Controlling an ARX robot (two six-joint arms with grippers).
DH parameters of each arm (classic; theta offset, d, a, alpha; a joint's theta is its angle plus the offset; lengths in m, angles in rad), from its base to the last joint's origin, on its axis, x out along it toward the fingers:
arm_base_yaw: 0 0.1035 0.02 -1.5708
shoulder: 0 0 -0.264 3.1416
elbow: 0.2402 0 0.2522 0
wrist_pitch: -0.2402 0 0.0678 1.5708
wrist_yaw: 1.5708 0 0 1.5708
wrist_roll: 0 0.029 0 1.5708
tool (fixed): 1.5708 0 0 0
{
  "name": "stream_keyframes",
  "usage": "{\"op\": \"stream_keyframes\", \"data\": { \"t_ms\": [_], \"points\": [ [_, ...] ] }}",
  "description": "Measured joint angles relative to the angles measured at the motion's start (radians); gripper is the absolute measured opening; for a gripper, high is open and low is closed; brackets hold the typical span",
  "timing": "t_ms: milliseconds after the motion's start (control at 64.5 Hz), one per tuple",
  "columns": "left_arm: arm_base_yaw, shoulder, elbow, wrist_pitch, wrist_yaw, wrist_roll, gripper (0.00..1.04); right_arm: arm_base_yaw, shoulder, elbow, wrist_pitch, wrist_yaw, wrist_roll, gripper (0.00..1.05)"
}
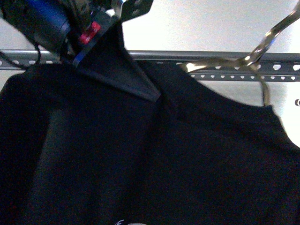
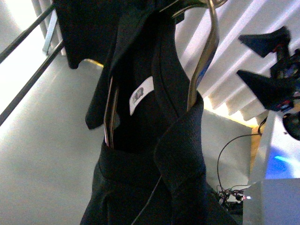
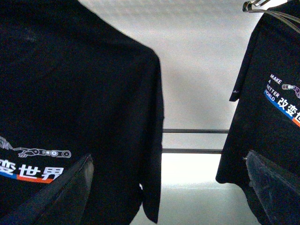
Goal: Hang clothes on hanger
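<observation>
The black T-shirt (image 1: pixel 140 159) fills most of the front view, in front of the dark grey rack rail (image 1: pixel 211 57) with its heart-shaped holes. My left gripper (image 1: pixel 151 93) reaches down from the upper left and is shut on the shirt near its collar. In the left wrist view the gripper (image 2: pixel 165 168) pinches dark fabric below the collar label (image 2: pixel 140 96). A thin silver wire hanger (image 2: pixel 206 61) runs through the neck. My right gripper (image 2: pixel 249 60) is open and empty, off to the side. In the right wrist view it (image 3: pixel 168 187) is open between two printed black shirts (image 3: pixel 70 93).
The wire hanger's hook (image 1: pixel 265 44) rises at the upper right, in front of the rail. A second black shirt (image 3: pixel 274 93) hangs on a wire hanger. Dark bars (image 3: pixel 194 140) cross behind the shirts. Two dark rods (image 2: pixel 23 65) run diagonally. Cables (image 2: pixel 229 192) lie low.
</observation>
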Motion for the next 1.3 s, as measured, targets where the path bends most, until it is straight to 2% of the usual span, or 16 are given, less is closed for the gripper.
{"op": "stream_keyframes", "data": {
  "t_ms": [155, 248, 326, 729, 775, 806, 853, 884, 899, 961, 992, 1039, 1163, 1302],
  "points": [
    [-0.049, -0.006, 0.015, -0.008, 0.068, 0.011, 0.04, 0.0, 0.0, 0.0, 0.0, 0.0, 0.0, 0.97],
    [-0.065, -0.051, -0.074, 0.163, 0.088, 0.039, 0.04, 0.0, 0.0, 0.0, 0.0, 0.0, 0.0, 0.97],
    [-0.068, -0.063, -0.101, 0.242, 0.105, 0.066, 0.04, 0.0, 0.0, 0.0, 0.0, 0.0, 0.0, 0.97],
    [-0.069, -0.072, -0.112, 0.258, 0.112, 0.073, 0.04, -0.002, 0.001, 0.0, 0.0, -0.01, 0.002, 0.97],
    [-0.069, -0.072, -0.112, 0.258, 0.107, 0.074, 0.04, -0.068, 0.042, 0.009, 0.01, -0.224, 0.011, 0.97],
    [-0.069, -0.072, -0.112, 0.258, 0.103, 0.078, 0.04, -0.17, 0.119, 0.031, 0.042, -0.464, 0.013, 0.97],
    [-0.069, -0.072, -0.112, 0.258, 0.1, 0.081, 0.04, -0.311, 0.231, 0.076, 0.113, -0.734, 0.011, 0.97],
    [-0.071, -0.072, -0.113, 0.258, 0.1, 0.081, 0.04, -0.345, 0.26, 0.09, 0.133, -0.793, 0.005, 0.97],
    [-0.071, -0.072, -0.113, 0.258, 0.1, 0.081, 0.04, -0.397, 0.307, 0.114, 0.166, -0.879, -0.008, 0.97],
    [-0.07, -0.072, -0.114, 0.258, 0.1, 0.081, 0.04, -0.511, 0.442, 0.198, 0.228, -1.06, -0.064, 0.97],
    [-0.068, -0.072, -0.114, 0.258, 0.1, 0.081, 0.04, -0.552, 0.515, 0.246, 0.254, -1.122, -0.117, 0.97],
    [-0.066, -0.072, -0.114, 0.258, 0.1, 0.081, 0.04, -0.587, 0.613, 0.316, 0.271, -1.156, -0.188, 0.97],
    [-0.067, -0.072, -0.114, 0.258, 0.1, 0.081, 0.04, -0.608, 0.781, 0.463, 0.286, -1.163, -0.319, 0.97],
    [-0.068, -0.072, -0.114, 0.258, 0.1, 0.081, 0.04, -0.592, 0.892, 0.624, 0.133, -1.202, -0.508, 0.97]
  ]
}}
